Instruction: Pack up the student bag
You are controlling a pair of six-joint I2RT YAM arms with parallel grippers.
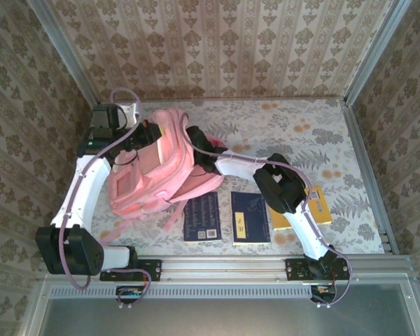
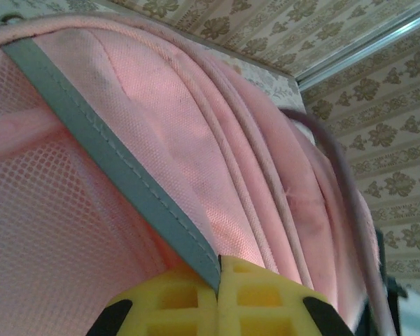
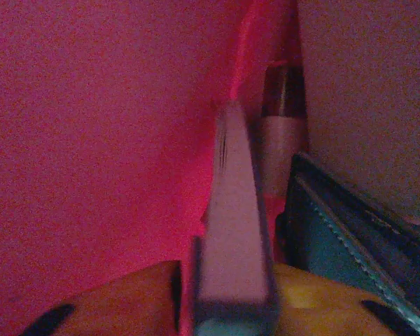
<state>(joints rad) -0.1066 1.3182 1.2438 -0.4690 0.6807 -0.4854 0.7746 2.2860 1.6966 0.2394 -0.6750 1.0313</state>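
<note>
The student bag (image 1: pixel 154 168), a big pink backpack, lies at the back left of the table. My left gripper (image 1: pixel 148 133) sits at its top edge. In the left wrist view its yellow fingers (image 2: pixel 266 301) are shut on the bag's grey trim (image 2: pixel 112 161). My right gripper (image 1: pixel 198 142) reaches into the bag's mouth from the right. Inside, in red light, a thin book (image 3: pixel 234 231) stands edge-on between the right gripper's (image 3: pixel 231 287) fingers. A dark gap separates the left finger (image 3: pixel 126 297) from the book, so the jaws stand open.
Inside the bag, a pale bottle (image 3: pixel 283 133) and a dark teal stitched case (image 3: pixel 336 238) lie right of the book. On the table in front lie two dark blue books (image 1: pixel 201 217) (image 1: pixel 250 218) and a yellow one (image 1: pixel 315 208). Patterned walls enclose the table.
</note>
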